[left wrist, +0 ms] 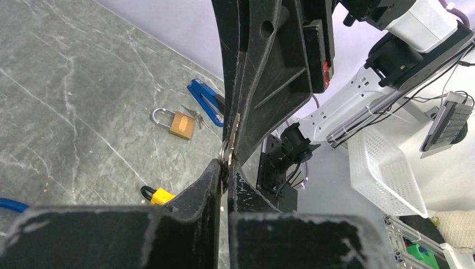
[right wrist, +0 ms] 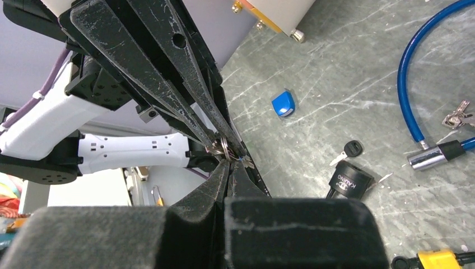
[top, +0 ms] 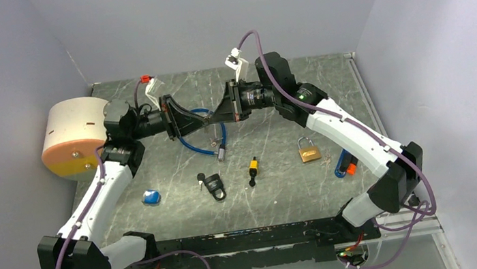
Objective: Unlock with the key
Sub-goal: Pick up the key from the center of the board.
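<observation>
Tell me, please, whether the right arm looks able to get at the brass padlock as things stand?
Probably yes: the brass padlock lies uncovered on that arm's side. But the right end effector is shut on the key ring, so grasping must wait.

Top external: looking down from behind over the whole table (top: 285, 197).
Left wrist: facing rightward, close behind its fingers (left wrist: 193, 196).
Right wrist: facing leftward, equally close.
Shared: fingertips (right wrist: 208, 188) meeting mid-table.
</observation>
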You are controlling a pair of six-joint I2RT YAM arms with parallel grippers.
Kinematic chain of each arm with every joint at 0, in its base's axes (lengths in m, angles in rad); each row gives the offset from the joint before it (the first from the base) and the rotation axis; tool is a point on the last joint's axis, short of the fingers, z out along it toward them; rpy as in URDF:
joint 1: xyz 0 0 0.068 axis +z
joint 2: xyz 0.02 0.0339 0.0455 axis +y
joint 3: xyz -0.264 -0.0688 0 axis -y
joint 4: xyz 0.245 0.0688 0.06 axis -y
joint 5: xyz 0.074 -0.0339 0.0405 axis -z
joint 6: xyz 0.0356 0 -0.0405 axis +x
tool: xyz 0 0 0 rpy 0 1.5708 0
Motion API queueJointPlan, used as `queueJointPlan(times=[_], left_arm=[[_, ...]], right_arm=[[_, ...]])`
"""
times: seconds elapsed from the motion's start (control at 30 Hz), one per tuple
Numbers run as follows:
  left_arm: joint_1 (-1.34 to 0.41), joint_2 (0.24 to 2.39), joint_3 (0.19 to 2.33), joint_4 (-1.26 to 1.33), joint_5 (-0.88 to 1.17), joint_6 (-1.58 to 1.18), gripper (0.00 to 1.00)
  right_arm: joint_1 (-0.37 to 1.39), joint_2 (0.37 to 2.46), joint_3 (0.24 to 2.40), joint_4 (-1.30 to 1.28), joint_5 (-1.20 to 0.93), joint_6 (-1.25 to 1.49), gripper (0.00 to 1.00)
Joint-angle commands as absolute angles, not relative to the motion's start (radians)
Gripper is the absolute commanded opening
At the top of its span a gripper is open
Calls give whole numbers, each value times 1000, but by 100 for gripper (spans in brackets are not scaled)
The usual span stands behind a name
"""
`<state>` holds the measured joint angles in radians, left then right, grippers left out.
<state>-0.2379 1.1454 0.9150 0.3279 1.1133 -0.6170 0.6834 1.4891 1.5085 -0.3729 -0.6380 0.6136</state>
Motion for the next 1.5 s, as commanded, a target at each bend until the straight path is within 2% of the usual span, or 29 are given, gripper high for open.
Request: queueJointPlan(times=[0.0,0.07,0.2,0.27,0.33,0.4,0.5,0.63,0.83,1.03,1.1,1.13,1.17,1.23,1.33,1.47], left_arm=[[-247,1148,958,298,1145,-581,2],[-247,1155,966,289,1140,-587,3],[-247,1170,1009,234,1102,-627,3],[-247,1181,1035,201,1072,-669,3],[-247,1193,1047,207,1058,-739,3],[-247,1204,1042,251,1058,-822,3],[-247,1215,1028,341,1060,-943,3],[-247,1233,1034,371,1071,-1000,3],[-247,1248,1046,372,1089,-1025,3],[-247,1248,1042,381,1098,-1037,3],[-247,1244,1040,384,1096,-1036,3],[-247,1243,1039,386,1095,-1036,3],[-247,1241,1039,386,1095,-1032,3],[-247,1235,1034,379,1094,-1013,3],[-247,1229,1030,364,1103,-984,2],[-247,1227,1023,378,1128,-983,3]], right_arm=[[678,1478,1552,-306,-651,626,0],[677,1478,1550,-307,-650,615,4],[676,1442,1475,-245,-628,578,41],[677,1406,1403,-171,-627,563,53],[676,1372,1329,-94,-637,567,59],[676,1360,1291,-30,-655,581,60],[676,1365,1276,-3,-672,597,57],[676,1355,1241,96,-687,638,40],[672,1364,1231,130,-672,656,27],[665,1369,1229,124,-663,657,10],[662,1363,1225,119,-660,653,1],[658,1360,1225,113,-656,649,0],[655,1358,1226,104,-653,642,0],[643,1342,1219,114,-652,647,17],[626,1311,1190,192,-663,687,36],[613,1276,1152,311,-648,735,50]])
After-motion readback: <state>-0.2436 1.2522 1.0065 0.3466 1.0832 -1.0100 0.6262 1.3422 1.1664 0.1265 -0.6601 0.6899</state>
